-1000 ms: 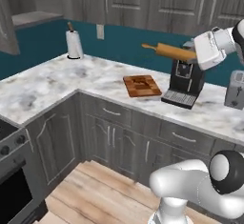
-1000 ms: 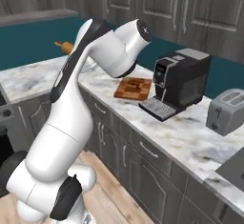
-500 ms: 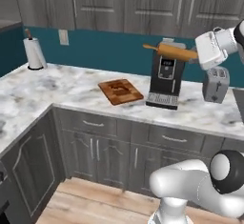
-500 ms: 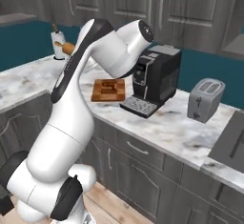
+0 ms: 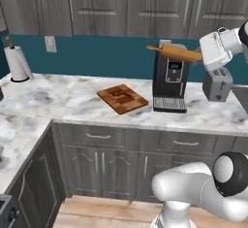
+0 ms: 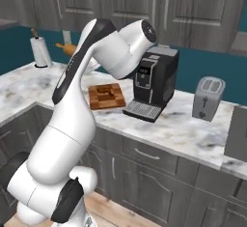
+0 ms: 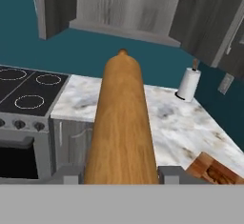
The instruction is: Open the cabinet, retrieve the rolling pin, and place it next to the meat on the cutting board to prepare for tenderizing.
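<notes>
One rolling pin point(image 5: 177, 52), pinched between the gripper point(image 5: 199, 56) fingers at the upper right of the left base view, hangs level above the coffee machine point(image 5: 170, 82), while the cutting board point(image 5: 122, 98) lies on the marble counter point(image 5: 58, 101) near mid-frame.

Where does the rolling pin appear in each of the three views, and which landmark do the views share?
Left base view: the rolling pin is at upper right, held level in front of the coffee machine's top.
Right base view: one end pokes out at upper left, behind the arm.
Hand view: it runs up the centre from between the fingers.
Shared landmark: the paper towel roll.
</notes>
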